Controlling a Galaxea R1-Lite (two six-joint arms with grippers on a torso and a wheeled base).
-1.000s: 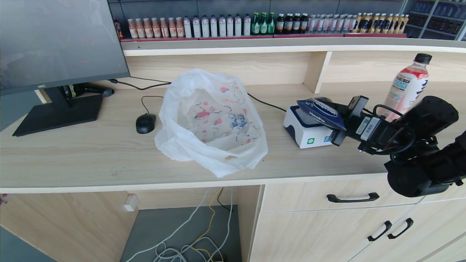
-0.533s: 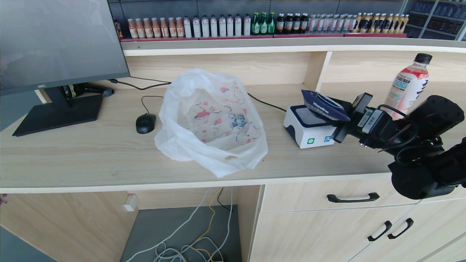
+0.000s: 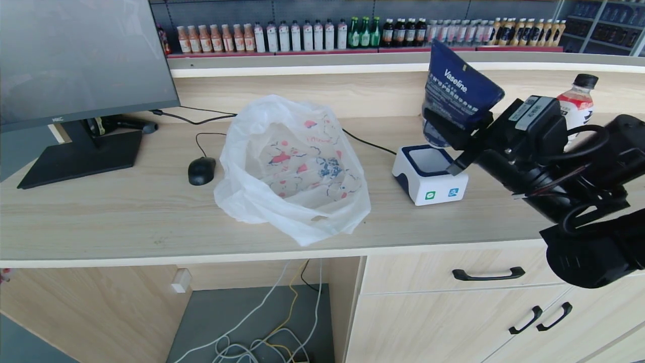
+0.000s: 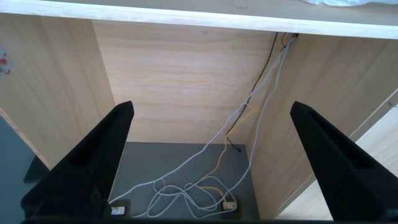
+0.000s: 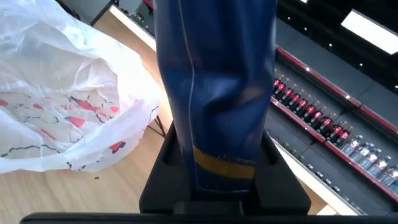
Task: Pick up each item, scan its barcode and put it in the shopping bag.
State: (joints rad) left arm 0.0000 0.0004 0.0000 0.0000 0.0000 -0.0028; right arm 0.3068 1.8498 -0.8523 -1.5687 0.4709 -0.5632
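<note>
Pale wood desk [image 3: 126,212] runs across a shop counter, with drawers below it on the right. Nearest, under the desk's front edge, the left tool [image 4: 208,143] hangs with its fingers spread wide and nothing between them, above loose cables [image 4: 205,186] on the floor. On the desk the white printed bag [image 3: 292,166] lies with its mouth open, between a mouse [image 3: 201,170] and the white scanner [image 3: 428,176]. Above the scanner the right tool [image 3: 448,135] is clamped on the lower end of a blue pouch [image 3: 458,96], which stands upright. Beyond the arm a bottle [image 3: 574,103] stands on the desk. A monitor [image 3: 75,55] sits far left. Rows of drinks fill the far shelf [image 3: 352,50].
</note>
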